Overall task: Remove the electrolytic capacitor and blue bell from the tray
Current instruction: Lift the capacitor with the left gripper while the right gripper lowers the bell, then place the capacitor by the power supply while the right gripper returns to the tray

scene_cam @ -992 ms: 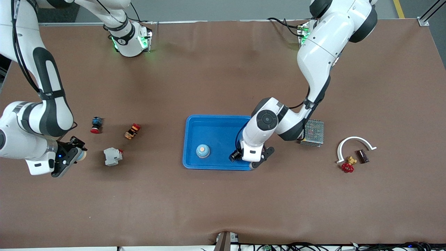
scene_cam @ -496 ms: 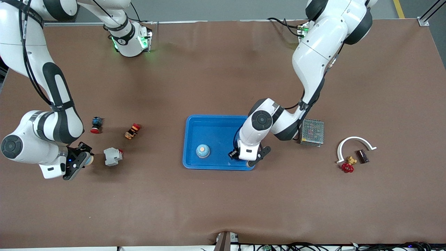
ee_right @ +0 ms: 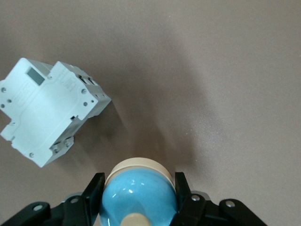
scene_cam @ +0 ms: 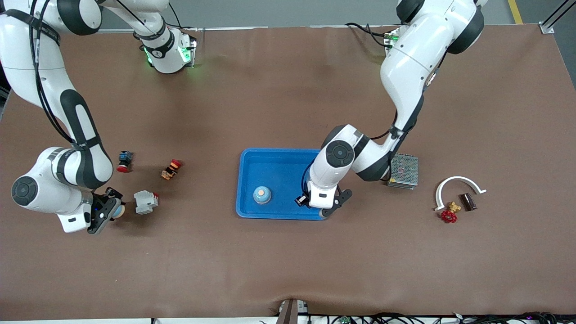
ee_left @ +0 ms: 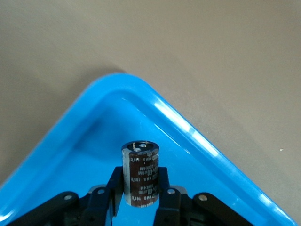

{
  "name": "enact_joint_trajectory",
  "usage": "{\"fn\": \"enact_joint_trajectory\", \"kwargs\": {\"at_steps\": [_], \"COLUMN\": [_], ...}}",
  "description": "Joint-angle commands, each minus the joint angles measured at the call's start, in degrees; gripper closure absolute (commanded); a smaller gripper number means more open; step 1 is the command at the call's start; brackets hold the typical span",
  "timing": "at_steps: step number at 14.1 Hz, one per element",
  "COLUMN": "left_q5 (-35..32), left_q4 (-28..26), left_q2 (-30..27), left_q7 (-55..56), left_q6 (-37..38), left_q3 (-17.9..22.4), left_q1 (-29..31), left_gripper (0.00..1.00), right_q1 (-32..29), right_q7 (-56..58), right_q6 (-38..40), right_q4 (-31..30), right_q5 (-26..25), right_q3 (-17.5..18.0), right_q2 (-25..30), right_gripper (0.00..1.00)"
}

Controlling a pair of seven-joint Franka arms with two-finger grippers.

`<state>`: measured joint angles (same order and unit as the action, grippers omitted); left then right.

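My left gripper (scene_cam: 322,206) is shut on a dark brown cylindrical capacitor (ee_left: 140,162) and holds it upright just above the inside corner of the blue tray (scene_cam: 279,164), the corner nearest the front camera at the left arm's end. The tray's rim (ee_left: 155,101) shows in the left wrist view. My right gripper (scene_cam: 109,211) is shut on a blue bell with a cream base (ee_right: 138,200), low over the table beside a white circuit breaker (scene_cam: 146,201). A second blue bell (scene_cam: 262,194) sits in the tray.
The circuit breaker (ee_right: 47,113) lies close to the held bell. A red-orange push button (scene_cam: 171,169) and a blue-red button (scene_cam: 124,161) lie farther back. A metal power supply (scene_cam: 403,171), white curved bracket (scene_cam: 459,182), red valve (scene_cam: 449,215) and dark block (scene_cam: 468,201) lie toward the left arm's end.
My right gripper has carried the bell toward the circuit breaker and the tray. My left gripper has shifted only slightly over the tray corner, and has just closed on the capacitor.
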<state>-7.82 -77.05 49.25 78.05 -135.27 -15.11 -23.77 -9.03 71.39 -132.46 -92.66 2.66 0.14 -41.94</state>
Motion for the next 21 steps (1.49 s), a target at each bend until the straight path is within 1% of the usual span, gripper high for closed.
{"fn": "enact_joint_trajectory", "kwargs": {"at_steps": [1,2,4,6,7,8,9,10,14,15,17,19,20,21], "left_q5": [-1.41,-1.32,-1.32,-1.32,-1.41,-1.32,-1.32,-1.41,-1.41,-1.41,-1.41,-1.58,-1.93,-2.28], "left_q4": [-1.43,-1.87,-3.97,-7.48,-9.42,-10.91,-11.97,-12.68,-13.74,-13.83,-13.83,-14.35,-15.92,-18.72], "left_q2": [-6.78,-8.28,-11.53,-15.04,-16.80,-17.95,-18.75,-19.19,-19.81,-19.81,-19.81,-19.81,-20.42,-22.51], "left_q7": [-0.18,-1.49,-7.53,-12.99,-15.71,-18.35,-20.64,-23.53,-33.73,-35.85,-39.89,-43.58,-44.99,-46.75], "left_q6": [8.86,11.41,17.73,20.48,20.84,20.84,20.93,20.93,21.02,21.02,21.02,21.02,21.02,20.93], "left_q3": [0.44,0.44,0.44,0.44,0.44,0.44,0.44,0.44,0.52,0.52,0.52,0.61,0.61,0.52], "left_q1": [2.05,3.19,6.52,10.39,12.76,14.87,17.06,19.61,27.53,29.20,32.36,34.83,36.58,38.25], "left_gripper": [1.00,1.00,1.00,1.00,1.00,1.00,1.00,1.00,1.00,1.00,1.00,1.00,1.00,1.00], "right_q1": [-1.43,-1.43,-1.17,-1.26,-1.26,-1.69,-1.87,-1.96,-2.13,-2.05,-1.87,-1.70,-1.35,-1.08], "right_q7": [1.64,1.64,1.64,1.64,1.56,1.47,1.47,1.64,1.12,0.77,-0.02,-5.27,-7.91,-11.07], "right_q6": [-1.31,-1.40,-2.01,-2.02,-2.10,-2.10,-2.02,-2.02,-1.22,-0.70,4.28,9.65,11.24,12.82], "right_q4": [0.64,0.72,0.64,0.64,0.64,0.72,0.72,0.72,1.07,1.94,6.06,10.28,11.43,11.88], "right_q5": [0.94,0.94,0.94,0.94,1.03,1.20,2.77,4.88,5.60,5.60,5.60,5.51,5.60,5.60], "right_q3": [1.35,1.35,1.35,1.35,1.44,1.44,1.44,1.44,1.44,1.53,1.53,1.44,1.53,1.70], "right_q2": [-1.12,-1.21,-1.39,-1.65,-1.65,-1.83,-1.92,-1.92,-1.57,-1.39,-0.95,-0.95,-0.78,-0.17], "right_gripper": [0.51,0.51,0.51,0.51,0.48,0.42,0.19,0.00,0.00,0.00,0.00,0.00,0.00,0.00]}}
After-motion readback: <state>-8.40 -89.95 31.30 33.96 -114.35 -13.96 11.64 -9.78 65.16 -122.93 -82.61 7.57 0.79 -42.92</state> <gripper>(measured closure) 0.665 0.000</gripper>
